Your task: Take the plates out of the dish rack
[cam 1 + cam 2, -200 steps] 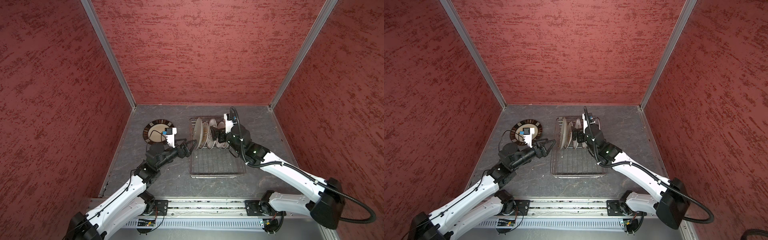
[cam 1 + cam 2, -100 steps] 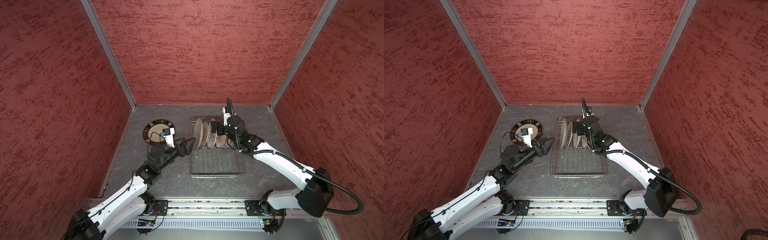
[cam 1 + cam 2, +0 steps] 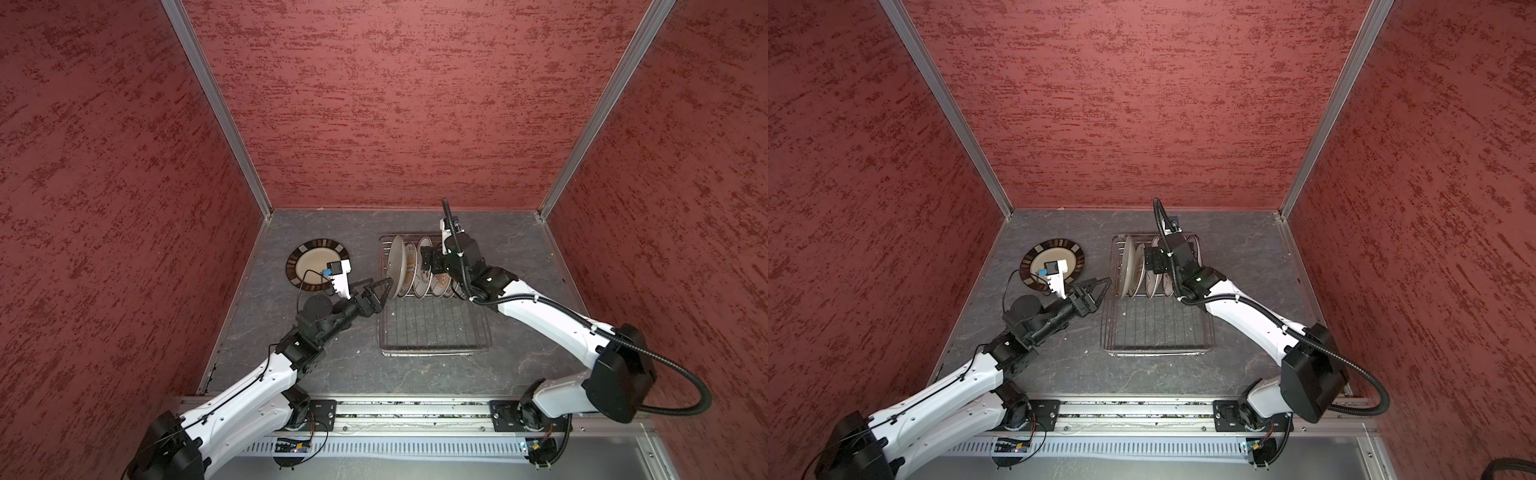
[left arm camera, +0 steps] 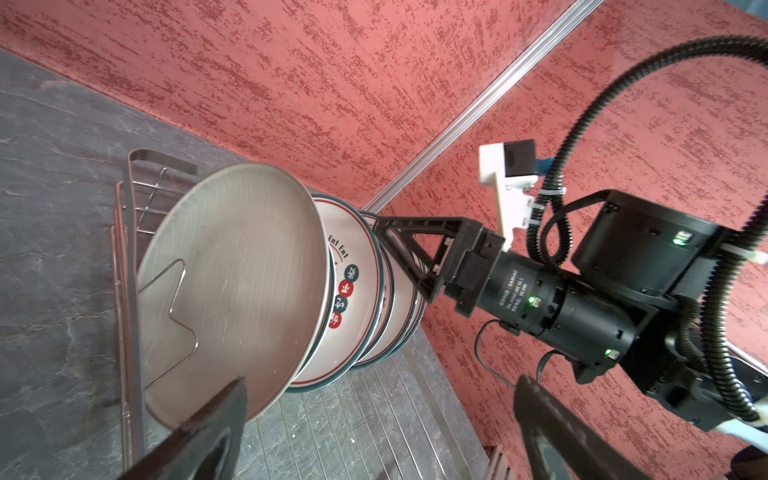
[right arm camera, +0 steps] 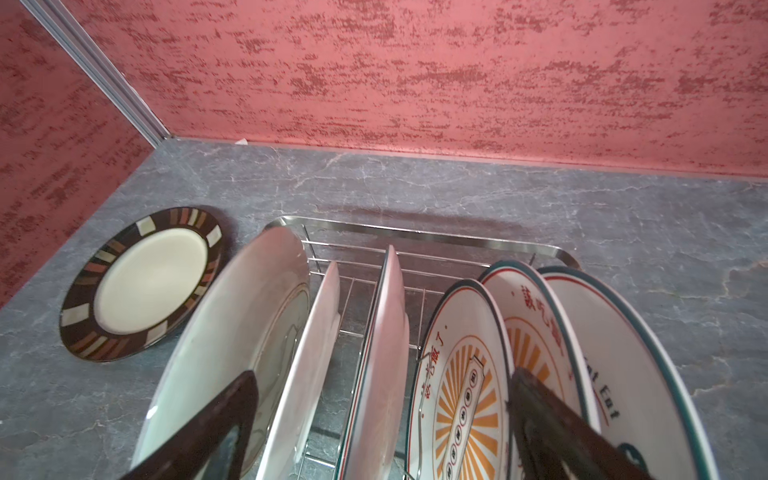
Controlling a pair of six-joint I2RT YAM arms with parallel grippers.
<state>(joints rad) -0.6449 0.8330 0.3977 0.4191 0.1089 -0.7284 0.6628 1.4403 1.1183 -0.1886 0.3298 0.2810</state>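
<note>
— What does everything stand on?
— A grey bench (image 3: 519, 249), matte, with pale veins like marble. It runs back to the walls.
— And the walls?
— There are three, all in rough red plaster with darker streaks: a back wall (image 3: 395, 104), a left wall (image 3: 104, 187) and a right wall (image 3: 685, 208). The left strip (image 3: 216, 108) and the right strip (image 3: 598, 108), both aluminium, mark the back corners.
— Anything loose?
— A small white scrap (image 5: 241, 141) lies at the foot of the back wall, near the left corner.
— The front edge?
— A metal rail (image 3: 415, 409) crosses it, with a slotted grille (image 3: 415, 446) just below. In a top view, a dark cord (image 3: 1512, 460) curves in at the near right corner.
</note>
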